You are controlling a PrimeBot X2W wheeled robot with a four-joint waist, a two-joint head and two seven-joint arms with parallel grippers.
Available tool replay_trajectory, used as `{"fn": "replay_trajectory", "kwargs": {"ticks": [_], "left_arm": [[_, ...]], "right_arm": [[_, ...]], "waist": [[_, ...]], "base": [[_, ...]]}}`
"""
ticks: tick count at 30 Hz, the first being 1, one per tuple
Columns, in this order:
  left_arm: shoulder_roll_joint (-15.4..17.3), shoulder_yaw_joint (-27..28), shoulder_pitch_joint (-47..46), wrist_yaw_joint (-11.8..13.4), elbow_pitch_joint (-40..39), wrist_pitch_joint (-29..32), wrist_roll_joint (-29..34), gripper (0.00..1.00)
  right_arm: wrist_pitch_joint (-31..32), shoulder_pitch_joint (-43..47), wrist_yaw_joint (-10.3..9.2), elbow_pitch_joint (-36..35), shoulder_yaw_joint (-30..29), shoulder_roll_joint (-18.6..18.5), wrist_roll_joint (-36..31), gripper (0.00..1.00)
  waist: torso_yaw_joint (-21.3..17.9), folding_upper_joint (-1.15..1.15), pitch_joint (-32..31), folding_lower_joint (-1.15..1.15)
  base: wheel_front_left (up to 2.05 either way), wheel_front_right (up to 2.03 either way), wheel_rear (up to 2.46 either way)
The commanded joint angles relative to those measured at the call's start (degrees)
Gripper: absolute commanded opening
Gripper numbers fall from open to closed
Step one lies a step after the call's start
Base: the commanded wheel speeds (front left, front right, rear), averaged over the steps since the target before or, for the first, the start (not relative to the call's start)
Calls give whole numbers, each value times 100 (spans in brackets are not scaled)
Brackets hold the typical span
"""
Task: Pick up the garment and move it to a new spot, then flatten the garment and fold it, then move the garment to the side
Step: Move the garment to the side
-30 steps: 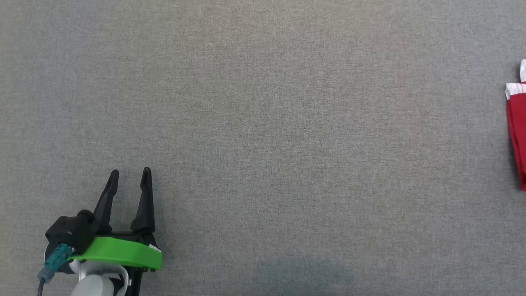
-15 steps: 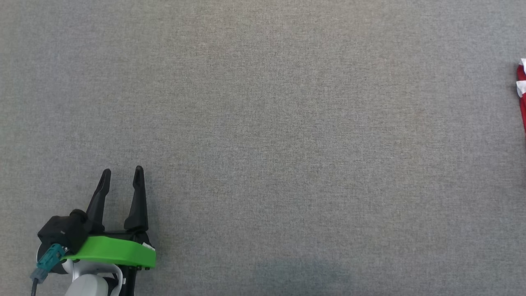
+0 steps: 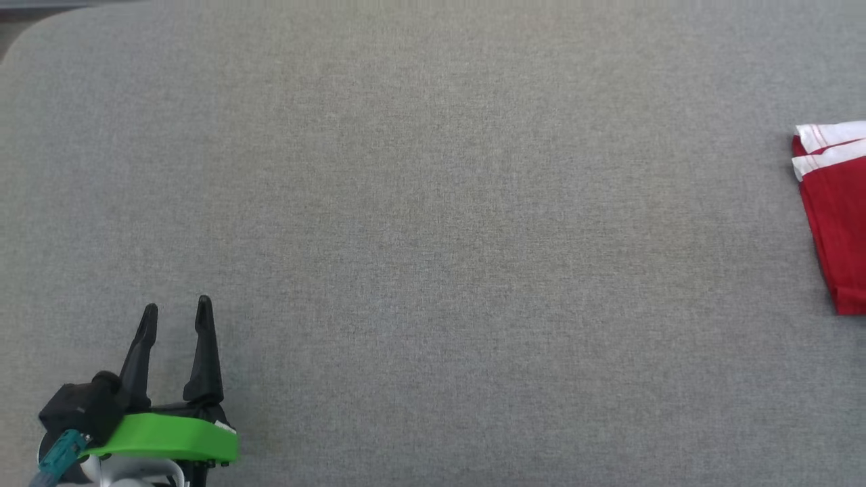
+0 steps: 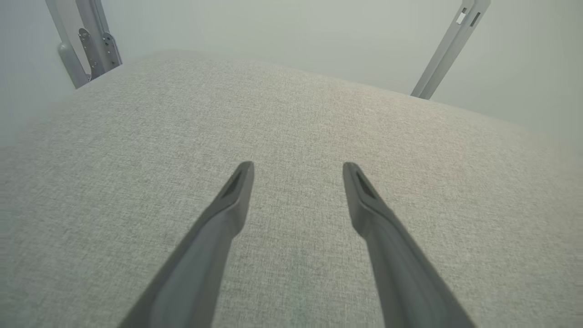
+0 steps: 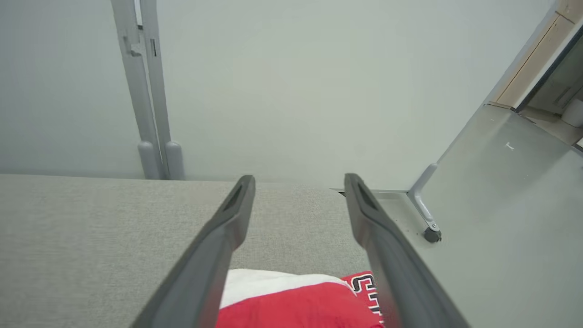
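- Folded red jersey (image 3: 835,223) with white trim and black lettering lies flat on the right side of the grey fabric tabletop (image 3: 433,203), cut off by the head view's right border
- Left hand (image 3: 177,304) is low at the near left, well apart from the jersey, fingers spread and empty
- Right hand (image 5: 299,178) is over the jersey near the tabletop's edge, fingers spread, gripping nothing

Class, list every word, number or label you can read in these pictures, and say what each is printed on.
"CH": black letters edged in white on the red garment, right wrist view; the rest of the word is hidden behind a finger of the right claw.
No other text can be read.
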Motion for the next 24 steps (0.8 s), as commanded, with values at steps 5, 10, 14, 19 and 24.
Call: {"fn": "replay_trajectory", "kwargs": {"ticks": [5,10,14,19,24], "left_arm": [[81,121,289,58,-38,-14,-83,100],[110,166,443,-96,-59,-15,-50,100],[110,215,601,-234,45,-15,49,100],[139,190,729,-432,268,-15,226,100],[23,270,853,-514,469,-16,316,100]], "right_arm": [[-516,773,-3,-679,228,571,162,100],[-1022,1842,-5,-1061,456,1138,26,100],[-1738,2596,-4,-899,489,1561,-496,100],[-2592,3099,-6,-324,149,2216,-1341,100],[-2855,3436,-5,92,93,2485,-2136,100]], "waist": [[-204,0,-559,0],[-187,0,-825,0],[-126,0,-1038,0],[-43,0,-1396,0],[-24,0,-1742,0]], "base": [[0,0,0],[0,0,0],[0,0,0],[0,0,0],[0,0,0]]}}
